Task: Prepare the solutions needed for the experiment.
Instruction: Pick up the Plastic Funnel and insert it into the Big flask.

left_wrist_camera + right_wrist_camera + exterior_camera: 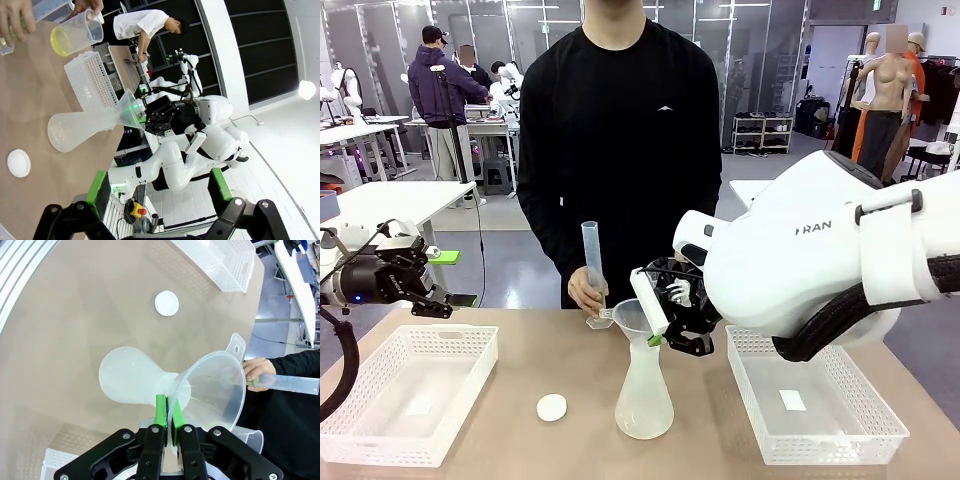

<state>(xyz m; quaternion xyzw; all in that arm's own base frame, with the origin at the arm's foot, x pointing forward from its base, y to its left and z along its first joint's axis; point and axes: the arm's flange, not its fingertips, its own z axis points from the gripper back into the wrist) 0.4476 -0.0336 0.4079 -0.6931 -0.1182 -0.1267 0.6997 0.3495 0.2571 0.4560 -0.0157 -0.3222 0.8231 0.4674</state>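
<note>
The solutions point(61, 41) lie in a beaker point(82, 31); right hand point(168, 402) grips the funnel point(215, 385), left hand point(159, 182) gapes wide.

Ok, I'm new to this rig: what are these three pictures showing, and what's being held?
The front picture looks across the table at a person; the other two come from cameras on each robot arm's wrist. The white arms end in black pincers with green pads. The right pincer is shut on a funnel standing in a conical flask. The left pincer is open and empty, near a white basket. A white cap and a second basket lie on the table. The person's hand holds a measuring cylinder; the person also holds a beaker of pale yellow solution.
</note>
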